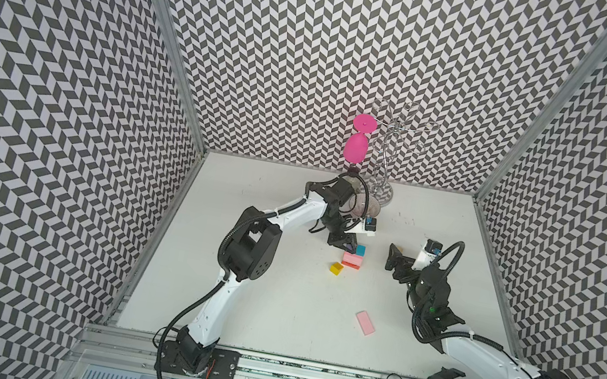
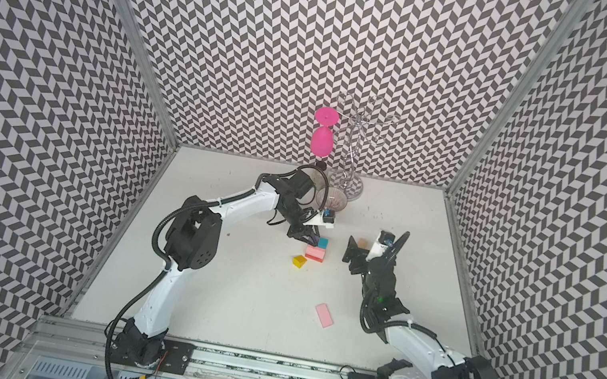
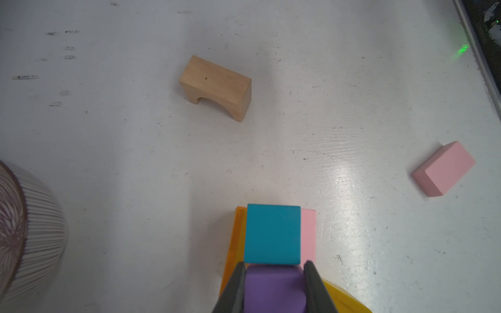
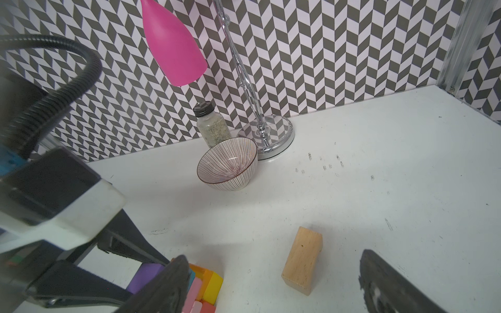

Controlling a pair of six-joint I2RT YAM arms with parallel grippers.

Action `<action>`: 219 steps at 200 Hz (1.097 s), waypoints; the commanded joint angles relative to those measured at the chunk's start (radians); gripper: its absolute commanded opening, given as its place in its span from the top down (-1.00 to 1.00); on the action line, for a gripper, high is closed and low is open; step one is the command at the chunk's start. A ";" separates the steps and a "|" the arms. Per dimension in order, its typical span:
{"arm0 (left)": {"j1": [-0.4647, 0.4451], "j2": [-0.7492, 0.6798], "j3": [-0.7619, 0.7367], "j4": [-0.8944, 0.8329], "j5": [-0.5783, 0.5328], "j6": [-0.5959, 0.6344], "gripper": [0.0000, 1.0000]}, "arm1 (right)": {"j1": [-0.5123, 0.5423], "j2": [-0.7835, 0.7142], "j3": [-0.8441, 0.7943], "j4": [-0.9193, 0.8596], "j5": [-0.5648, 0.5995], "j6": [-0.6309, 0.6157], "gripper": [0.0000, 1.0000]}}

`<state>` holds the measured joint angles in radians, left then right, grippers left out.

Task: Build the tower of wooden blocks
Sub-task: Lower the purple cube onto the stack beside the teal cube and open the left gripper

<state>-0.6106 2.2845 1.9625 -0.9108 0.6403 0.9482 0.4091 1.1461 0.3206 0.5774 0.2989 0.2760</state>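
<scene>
Your left gripper (image 3: 274, 265) clamps purple block (image 3: 273, 290), teal block (image 3: 272, 234) just beyond its tips; right gripper (image 4: 273, 257) gapes. Right wrist view alone details spice jar (image 4: 212, 127). Scuffed white worktop (image 3: 108, 162), chevron walls (image 1: 321, 33).

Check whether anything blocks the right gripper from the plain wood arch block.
Nothing visible does. The plain wood arch block lies on the table just ahead of the right gripper, whose jaws are open, with only bare surface between them. The block stack sits off to one side, apart from it.

teal block (image 3: 272, 234), purple block (image 3: 273, 287), pink slab (image 3: 444, 169), striped bowl (image 4: 227, 165), chevron walls (image 1: 61, 72)
</scene>
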 commanded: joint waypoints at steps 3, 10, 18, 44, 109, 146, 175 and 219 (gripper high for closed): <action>-0.011 0.014 0.032 0.002 0.013 0.006 0.71 | -0.006 0.006 0.023 0.054 -0.001 -0.012 -0.91; -0.011 0.013 0.032 0.002 0.012 0.006 0.70 | -0.006 0.008 0.023 0.052 -0.001 -0.013 -0.91; -0.011 0.013 0.032 0.004 0.009 0.003 0.67 | -0.006 0.008 0.025 0.053 -0.001 -0.012 -0.91; -0.011 0.010 0.032 0.006 0.004 -0.001 0.62 | -0.006 0.010 0.025 0.052 -0.003 -0.012 -0.91; -0.007 0.007 0.032 0.029 -0.010 -0.028 0.27 | -0.006 0.014 0.028 0.051 -0.006 -0.014 -0.91; -0.005 -0.001 0.032 0.031 -0.001 -0.031 -1.00 | -0.007 0.014 0.029 0.051 -0.007 -0.014 -0.91; -0.006 -0.026 0.030 0.020 0.050 -0.022 -1.00 | -0.007 0.016 0.029 0.051 -0.006 -0.014 -0.91; -0.008 -0.148 -0.018 0.091 0.109 -0.132 -1.00 | -0.006 0.045 0.049 0.038 0.009 0.002 -0.88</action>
<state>-0.6147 2.2700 1.9614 -0.8795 0.6739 0.8875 0.4091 1.1610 0.3275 0.5774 0.2985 0.2733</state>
